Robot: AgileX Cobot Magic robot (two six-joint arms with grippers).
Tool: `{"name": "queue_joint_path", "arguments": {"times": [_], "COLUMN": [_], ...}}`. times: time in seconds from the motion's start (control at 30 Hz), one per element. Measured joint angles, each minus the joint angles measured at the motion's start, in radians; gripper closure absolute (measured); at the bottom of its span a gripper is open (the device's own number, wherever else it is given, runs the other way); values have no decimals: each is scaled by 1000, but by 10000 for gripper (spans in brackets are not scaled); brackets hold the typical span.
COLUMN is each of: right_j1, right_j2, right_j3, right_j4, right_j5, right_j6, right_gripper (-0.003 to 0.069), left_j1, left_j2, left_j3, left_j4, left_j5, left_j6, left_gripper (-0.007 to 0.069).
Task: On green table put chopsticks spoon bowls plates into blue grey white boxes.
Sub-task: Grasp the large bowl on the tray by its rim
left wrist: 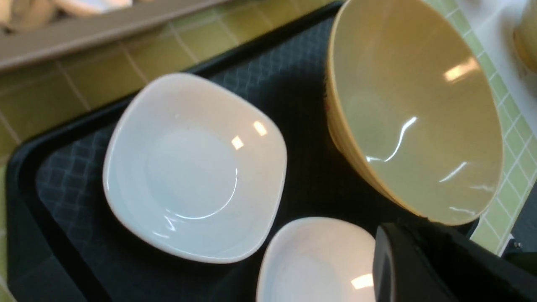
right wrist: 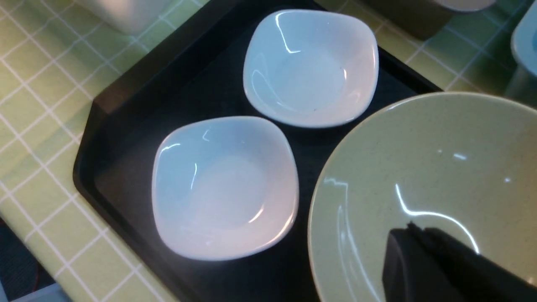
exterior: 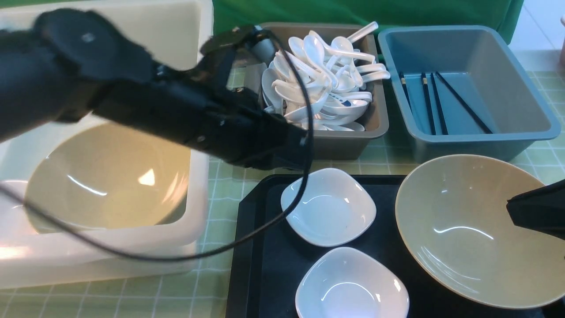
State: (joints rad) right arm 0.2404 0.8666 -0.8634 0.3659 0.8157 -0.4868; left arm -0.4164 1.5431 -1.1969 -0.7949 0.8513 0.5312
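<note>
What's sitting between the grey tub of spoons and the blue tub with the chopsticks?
Nothing: just a narrow bare strip of green checked tablecloth separates the grey tub from the blue tub, as the front view shows.

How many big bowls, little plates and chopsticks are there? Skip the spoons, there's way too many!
Big tan bowls: 2, one in the white box, one on the black tray.
Small white plates: 2, both on the tray.
Black chopsticks: 4, in the blue box.
Total: 8.
</note>
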Motion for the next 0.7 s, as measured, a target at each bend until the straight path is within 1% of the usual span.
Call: {"name": "queue_joint_path", "arguments": {"times": [0.1,0.13,0.2,0.23,0.27,0.3,0.33,0.37,0.4,0.43,0.47,0.57,0.67,0.7], "right_j1": [0,0,0,0,0,0,0,0,0,0,0,0,0,0], "right_j2": [-14,-20,-26,-30,-39,-49,-51,-72,-74,-84,-103,-128,-141,-143], "right_j3": [0,0,0,0,0,0,0,0,0,0,0,0,0,0], "right_j4": [-5,-8,-9,-10,-12,-13,-13,-16,-16,-19,-30,-54,-75,-80], "right_j5": [7,13,17,18,21,22,22,24,24,24,25,29,31,32], "right_j6": [-7,-9,-9,-9,-9,-9,-9,-9,-9,-9,-9,-5,-1,2], "right_gripper": [638,638,638,638,638,638,638,638,638,638,638,638,638,638], "left_j1": [-17,-40,-61,-81,-117,-145,-154,-189,-189,-200,-210,-211,-211,-211], "left_j2": [81,117,143,164,211,242,254,321,321,354,408,488,588,611], "left_j3": [-92,-127,-150,-163,-198,-226,-230,-278,-283,-304,-348,-421,-505,-525], "left_j4": [54,79,93,101,113,115,115,115,114,113,107,90,52,35], "left_j5": [36,37,37,37,39,40,42,51,52,53,54,55,61,68], "left_j6": [-29,-39,-50,-55,-68,-81,-83,-119,-124,-141,-176,-207,-210,-204], "left_gripper": [518,474,435,400,323,263,253,160,151,120,74,43,55,71]}}
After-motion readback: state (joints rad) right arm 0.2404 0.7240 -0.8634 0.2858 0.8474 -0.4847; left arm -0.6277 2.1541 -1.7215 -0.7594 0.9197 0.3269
